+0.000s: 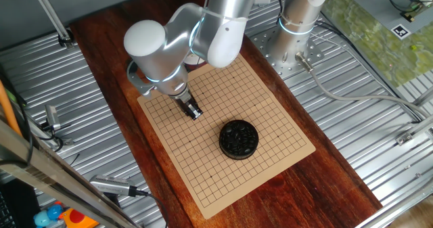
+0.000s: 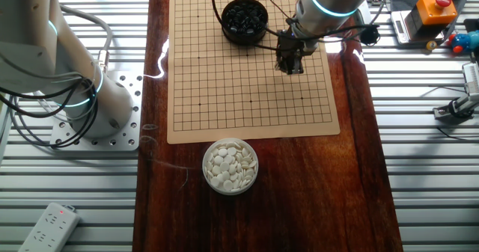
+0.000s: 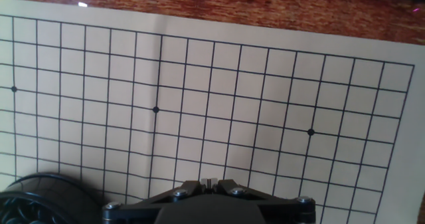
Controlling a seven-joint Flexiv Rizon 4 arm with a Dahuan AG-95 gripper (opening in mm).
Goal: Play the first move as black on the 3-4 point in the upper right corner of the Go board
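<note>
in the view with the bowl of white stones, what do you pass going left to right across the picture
power strip → robot base plate → bowl of white stones → gripper → orange box with a red button. The board and the bowl of black stones overlap these, so I left them out.

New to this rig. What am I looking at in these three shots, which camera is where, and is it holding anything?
It is one silver robot arm at a table. Two shots come from fixed cameras on opposite sides of the table; the third looks along the fingers from a camera on the hand.

On the dark wooden tabletop lies the tan Go board, with no stones played on it. A black bowl of black stones sits on the board, and a bowl of white stones stands off the board, beside its edge.

The gripper hangs over the grid next to the black bowl. In the hand view its jaws look nearly closed, and no stone is pinched between them.
</note>
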